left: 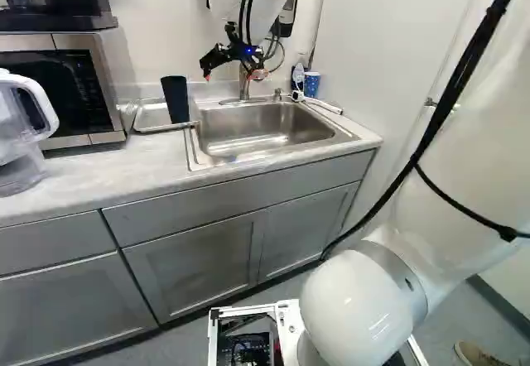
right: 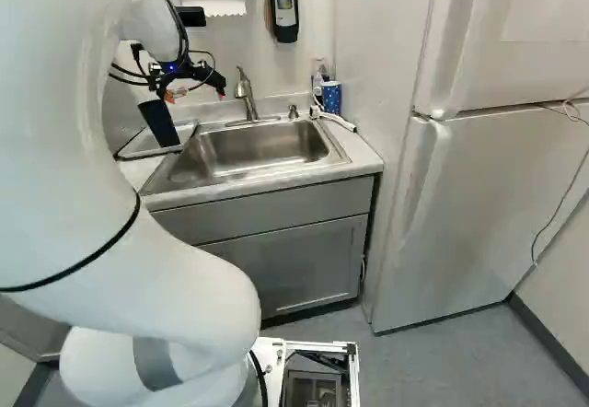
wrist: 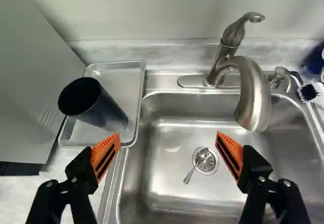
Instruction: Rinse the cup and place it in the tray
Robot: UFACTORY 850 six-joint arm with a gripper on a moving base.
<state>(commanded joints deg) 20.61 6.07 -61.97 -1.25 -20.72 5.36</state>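
Note:
My gripper (left: 233, 74) hangs over the sink's left part in the left base view. Seen from the wrist, the gripper (wrist: 167, 155) is open, its orange-padded fingers wide apart with nothing between them. The dark cup (wrist: 101, 107) stands mouth up in the metal tray (wrist: 119, 74), beyond and to the side of one finger, touched by neither. That cup (left: 175, 98) also shows left of the sink in the left base view. The faucet (wrist: 253, 95) arches over the sink (wrist: 177, 198); no water stream is visible.
A spoon (wrist: 196, 166) lies by the sink drain. A blue dotted cup (right: 331, 97), a bottle and a brush stand at the sink's back right corner. Left of the tray is a microwave (left: 62, 93), with a clear pitcher (left: 23, 130) nearer on the counter.

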